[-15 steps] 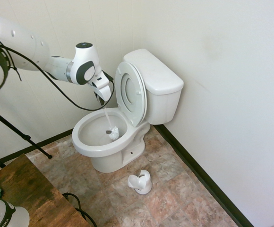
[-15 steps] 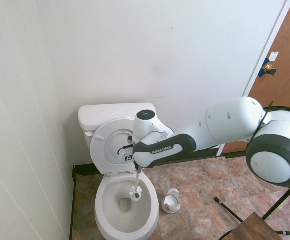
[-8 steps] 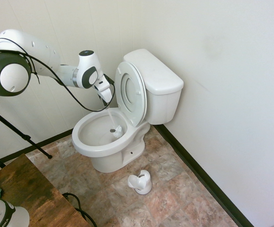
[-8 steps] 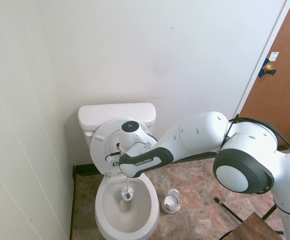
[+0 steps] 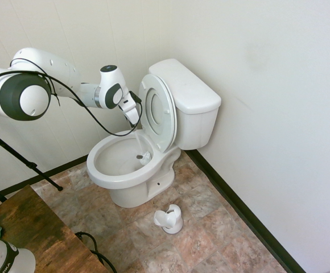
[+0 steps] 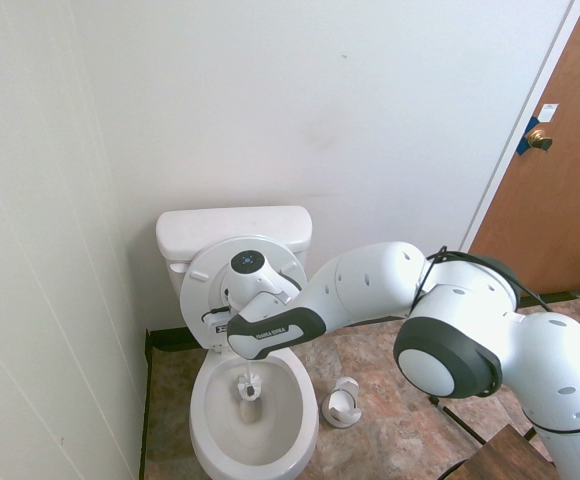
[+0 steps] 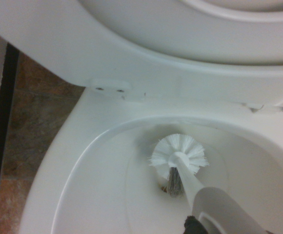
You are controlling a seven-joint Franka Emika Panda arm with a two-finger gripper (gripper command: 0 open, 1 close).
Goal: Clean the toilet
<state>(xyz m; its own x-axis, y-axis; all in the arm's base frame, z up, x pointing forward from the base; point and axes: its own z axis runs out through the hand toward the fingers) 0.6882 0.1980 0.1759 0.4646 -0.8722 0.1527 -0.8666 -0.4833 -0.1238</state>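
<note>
The white toilet [image 5: 105,170] stands in the corner with its seat and lid [image 5: 156,111] raised against the tank [image 5: 188,85]. My gripper [image 5: 135,119] hangs over the back of the bowl, shut on the thin white handle of a toilet brush. The brush head [image 5: 144,156] is down inside the bowl near its rear wall. From the other side, the gripper [image 6: 248,358] sits just in front of the raised lid, with the brush head [image 6: 249,388] above the drain. The wrist view shows the bristles [image 7: 178,156] low in the bowl [image 7: 58,161].
A small white brush holder [image 5: 169,219] lies on the tiled floor in front of the toilet, also seen as the holder [image 6: 342,403] from the other side. Walls close in behind and beside the toilet. A brown door [image 6: 560,180] is at the right, and a wooden surface [image 5: 34,227] is nearby.
The arm has swung in toward the raised seat. The brush head has slid across the bowl toward its rear, staying inside it. The grip on the handle is unchanged.
</note>
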